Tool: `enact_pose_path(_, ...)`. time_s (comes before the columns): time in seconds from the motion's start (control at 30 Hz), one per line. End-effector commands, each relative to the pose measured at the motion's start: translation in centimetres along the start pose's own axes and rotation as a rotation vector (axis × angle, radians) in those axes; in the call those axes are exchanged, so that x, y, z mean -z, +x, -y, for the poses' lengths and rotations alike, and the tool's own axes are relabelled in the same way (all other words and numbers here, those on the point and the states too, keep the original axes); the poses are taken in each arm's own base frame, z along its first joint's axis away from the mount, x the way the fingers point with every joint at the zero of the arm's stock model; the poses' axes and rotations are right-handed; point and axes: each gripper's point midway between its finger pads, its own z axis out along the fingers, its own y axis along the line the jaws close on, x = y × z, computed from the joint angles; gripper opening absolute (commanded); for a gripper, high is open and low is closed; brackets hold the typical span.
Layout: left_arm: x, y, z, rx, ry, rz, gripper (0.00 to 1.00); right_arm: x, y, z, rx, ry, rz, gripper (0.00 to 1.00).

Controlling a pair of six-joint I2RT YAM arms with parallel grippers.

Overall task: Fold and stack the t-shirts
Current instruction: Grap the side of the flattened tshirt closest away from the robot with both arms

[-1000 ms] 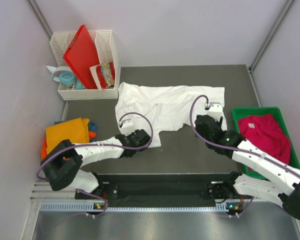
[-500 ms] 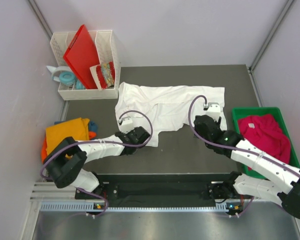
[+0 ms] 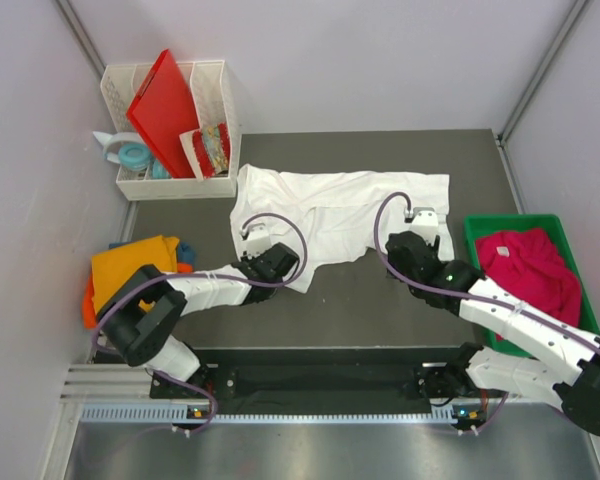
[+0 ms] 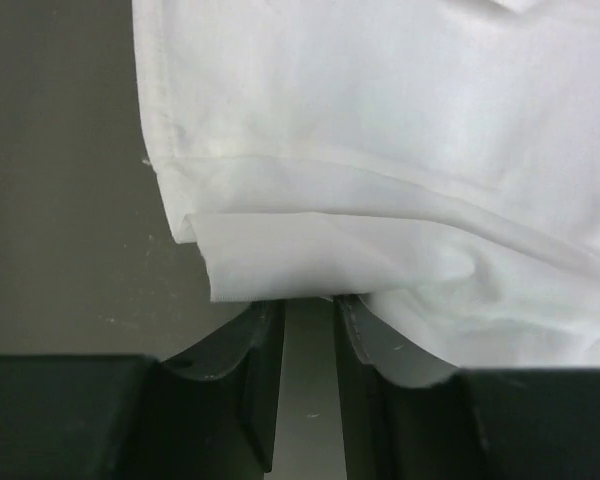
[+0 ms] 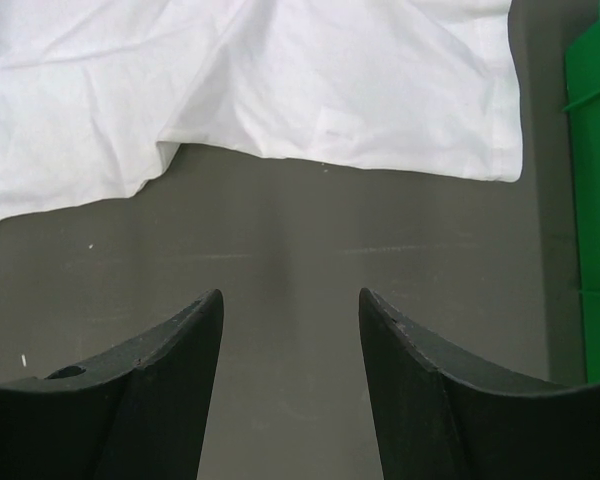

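A white t-shirt (image 3: 345, 205) lies spread and rumpled across the back of the dark table (image 3: 380, 300). My left gripper (image 3: 258, 243) is at its near-left corner. In the left wrist view the jaws stand close together with a strip of table showing between them. The left gripper's (image 4: 310, 300) tips are hidden under the shirt's folded hem (image 4: 310, 265). My right gripper (image 3: 426, 230) stands open just short of the shirt's near right hem (image 5: 380, 150). Only bare table shows between the right gripper's (image 5: 290, 292) fingers. A magenta-pink t-shirt (image 3: 530, 268) lies in the green bin (image 3: 477, 228).
An orange t-shirt (image 3: 135, 265) with some blue cloth (image 3: 186, 250) beside it is piled left of the table. A white basket (image 3: 170, 186) at the back left holds a red board (image 3: 165, 110) and packets. The green bin's wall (image 5: 595, 200) stands close on the right gripper's right.
My left gripper has moved forward to the white t-shirt's corner and its jaws have narrowed. The right gripper has edged slightly toward the hem and kept the same gap.
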Motion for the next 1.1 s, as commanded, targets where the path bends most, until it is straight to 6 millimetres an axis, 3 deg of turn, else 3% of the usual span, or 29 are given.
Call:
enact_pose_path(0.0, -0.9, 0.2, 0.6, -0.019, 0.014, 0.004, 0.31, 0.0, 0.1, 0.2, -0.006, 0.002, -0.001, 0.57)
enact_pose_path(0.2, -1.4, -0.3, 0.1, -0.048, -0.039, 0.028, 0.36, -0.1, 0.4, 0.1, -0.002, -0.004, -0.007, 0.57)
enact_pose_path(0.33, -1.7, 0.2, 0.0, -0.059, -0.046, 0.018, 0.07, -0.2, 0.6, 0.0, 0.001, -0.009, -0.012, 0.57)
enact_pose_path(0.5, -1.4, 0.7, -0.1, -0.046, -0.032, -0.005, 0.00, -0.2, 0.6, 0.0, 0.001, -0.013, -0.012, 0.57)
enact_pose_path(0.6, 0.1, 0.7, 0.3, -0.051, -0.007, -0.011, 0.00, -0.2, 0.5, 0.0, -0.004, -0.012, -0.008, 0.57)
enact_pose_path(0.73, 3.9, 0.1, 0.9, -0.033, 0.049, 0.021, 0.00, -0.3, 0.9, -0.1, -0.017, -0.021, -0.007, 0.57)
enact_pose_path(0.87, 7.6, 0.7, 1.5, -0.018, 0.110, 0.032, 0.00, -0.4, 1.4, -0.3, -0.033, -0.036, -0.013, 0.57)
enact_pose_path(0.97, 9.4, 0.6, 1.3, -0.005, 0.123, 0.051, 0.00, -0.4, 1.4, -0.5, -0.043, -0.043, -0.012, 0.57)
enact_pose_path(1.07, 10.0, -0.5, 1.2, -0.007, 0.124, 0.083, 0.00, -0.5, 1.4, -0.7, -0.052, -0.051, -0.010, 0.57)
